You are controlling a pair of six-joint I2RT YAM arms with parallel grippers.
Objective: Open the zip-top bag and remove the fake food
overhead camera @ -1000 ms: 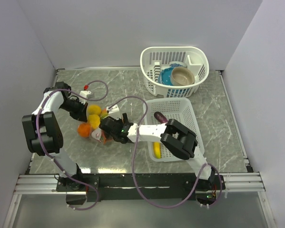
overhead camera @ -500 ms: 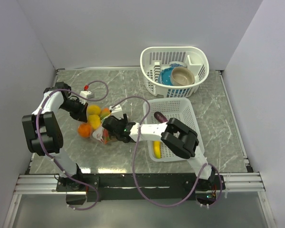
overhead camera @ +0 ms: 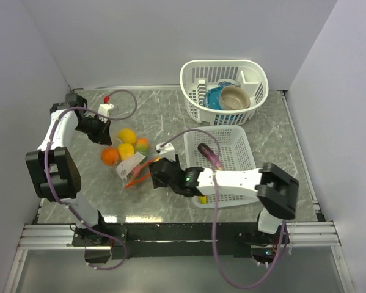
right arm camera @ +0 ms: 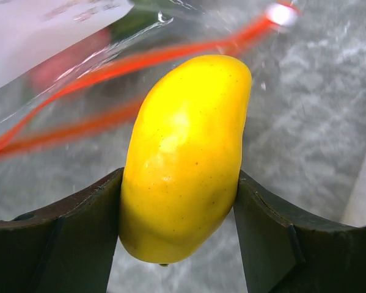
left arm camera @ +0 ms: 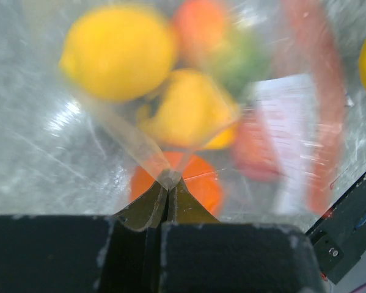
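Zip-top bag of clear crinkly plastic with a red-orange zipper strip (overhead camera: 132, 165) lies on the grey marbled table (overhead camera: 170, 116) between my arms, its mouth open toward my right claw (overhead camera: 155, 174). That claw is clamped on a glossy yellow plastic toy fruit (right arm camera: 186, 159) just outside the mouth, so I judge one piece is as good as out. Most of the fake food (overhead camera: 126, 151) looks to be inside the bag. My left claw (left arm camera: 168, 183) pinches the bag's far end flat, arm reaching forward; my right arm lies low across the table.
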